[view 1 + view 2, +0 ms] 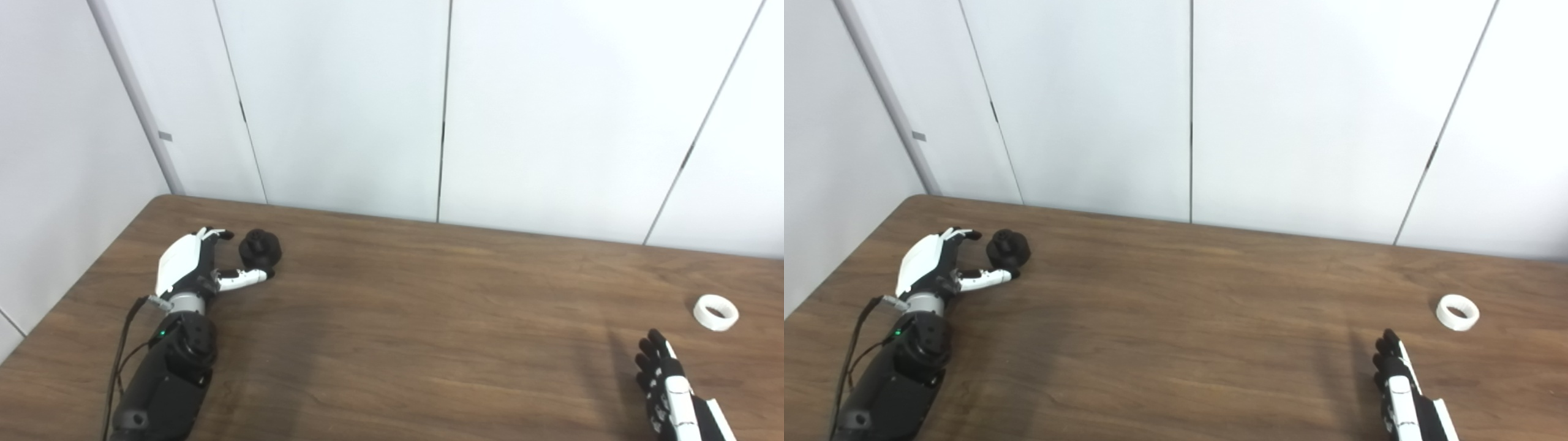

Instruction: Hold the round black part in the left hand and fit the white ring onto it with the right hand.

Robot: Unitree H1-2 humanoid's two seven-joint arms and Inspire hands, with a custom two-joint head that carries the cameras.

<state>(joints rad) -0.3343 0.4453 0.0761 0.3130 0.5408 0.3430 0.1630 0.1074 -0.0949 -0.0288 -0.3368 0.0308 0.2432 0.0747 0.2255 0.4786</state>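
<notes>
The round black part point(260, 248) rests on the wooden table point(429, 318) at the far left. My left hand point(196, 266) lies open beside it, fingers to its left and thumb just below it, touching or nearly so; it does not hold the part. The white ring point(715, 312) lies flat on the table at the right. My right hand point(664, 386) is open at the bottom right, fingers apart, a short way in front and to the left of the ring, not touching it.
White wall panels point(392, 110) stand right behind the table's far edge. The table's left edge runs close to my left arm point(165, 380), which has a black cable along it.
</notes>
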